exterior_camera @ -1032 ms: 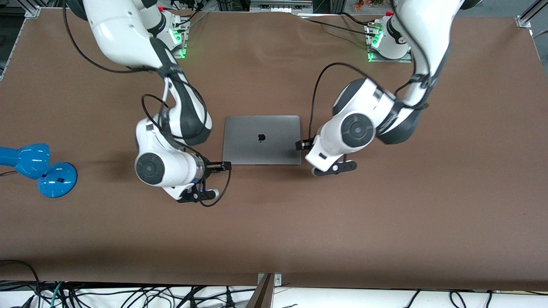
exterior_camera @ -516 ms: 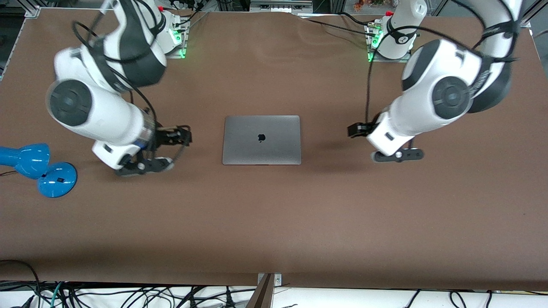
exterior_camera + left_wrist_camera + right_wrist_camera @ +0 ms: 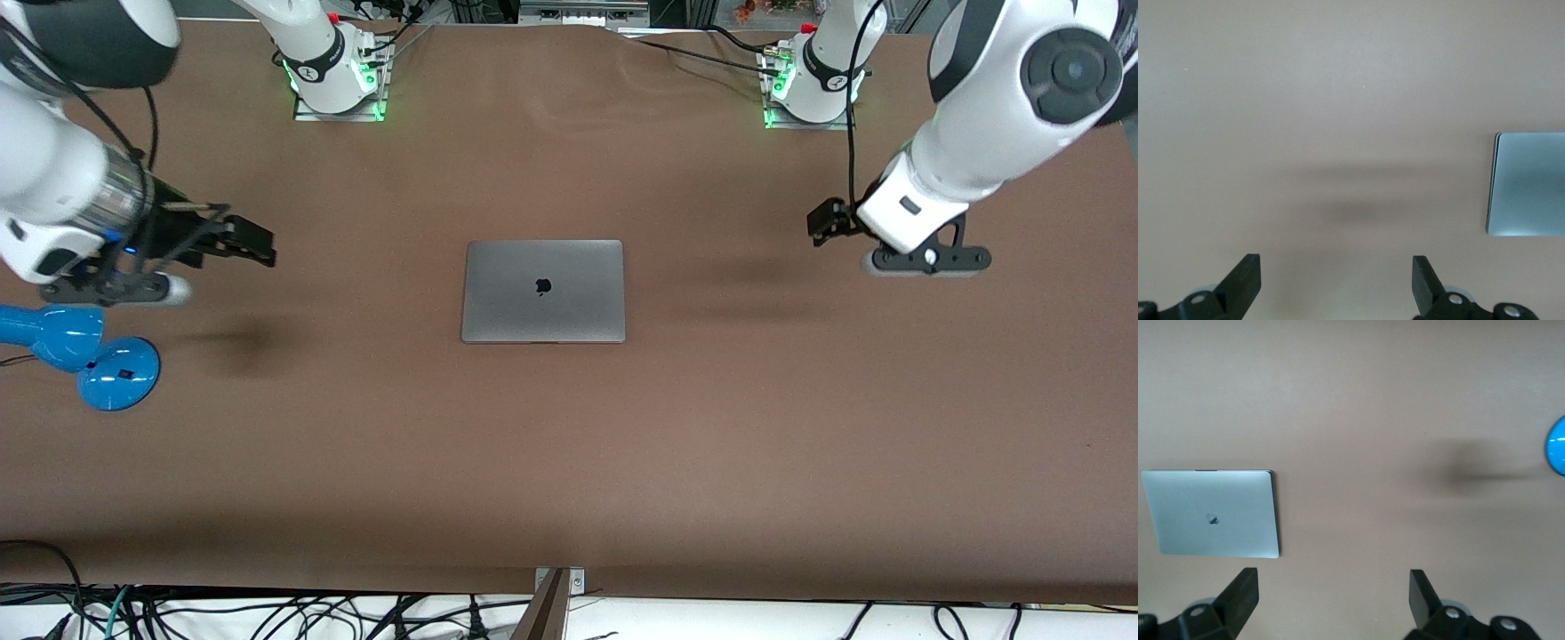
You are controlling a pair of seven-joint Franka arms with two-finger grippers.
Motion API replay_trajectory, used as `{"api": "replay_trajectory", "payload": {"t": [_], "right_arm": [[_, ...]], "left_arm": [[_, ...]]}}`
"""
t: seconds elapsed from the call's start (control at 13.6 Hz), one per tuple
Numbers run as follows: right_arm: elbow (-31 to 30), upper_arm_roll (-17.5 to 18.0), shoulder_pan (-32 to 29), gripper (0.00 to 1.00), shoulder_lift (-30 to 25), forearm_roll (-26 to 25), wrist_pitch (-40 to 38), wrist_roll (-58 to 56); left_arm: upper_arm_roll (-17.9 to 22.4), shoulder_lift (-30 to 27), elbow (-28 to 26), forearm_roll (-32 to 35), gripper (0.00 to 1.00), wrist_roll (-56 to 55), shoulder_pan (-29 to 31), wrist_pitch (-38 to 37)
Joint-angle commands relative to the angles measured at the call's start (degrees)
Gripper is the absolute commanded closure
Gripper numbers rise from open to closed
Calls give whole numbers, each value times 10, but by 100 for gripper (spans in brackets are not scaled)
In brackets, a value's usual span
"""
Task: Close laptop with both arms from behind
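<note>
Laptop shut flat mid-worktop; left claw and right claw both released, raised over bare worktop, well apart from laptop

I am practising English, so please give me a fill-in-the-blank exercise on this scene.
1. The laptop lies flat with its lid ____.
2. The logo on the lid is an ____.
3. Both the left gripper and the right gripper have ____ fingers.
4. The lamp near the right gripper is ____ in colour.

Missing words: shut; apple; open; blue
</note>
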Motion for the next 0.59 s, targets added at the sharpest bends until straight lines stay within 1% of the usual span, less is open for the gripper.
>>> {"api": "replay_trajectory", "payload": {"t": [0.0,0.07,0.15,0.22,0.29,0.37,0.44,0.52], "right_arm": [[-47,11,-33,0,-46,-15,4,-33],[-55,11,-43,0,-55,-24,4,-34],[-62,11,-50,0,-64,-39,1,-35],[-73,11,-53,0,-74,-62,0,-40],[-85,12,-58,0,-84,-84,1,-61],[-89,12,-59,0,-90,-93,4,-78],[-89,12,-61,0,-93,-93,4,-79],[-89,12,-62,0,-93,-93,4,-78]], "left_arm": [[15,-90,-94,16,0,20,-12,36],[32,-93,-90,16,0,38,-26,32],[64,-92,-79,16,0,65,-42,22],[85,-89,-69,16,0,90,-52,11],[93,-89,-67,16,0,110,-52,9],[94,-88,-65,16,0,117,-52,8],[93,-86,-64,16,0,116,-52,8],[92,-77,-50,16,0,114,-51,6]]}}
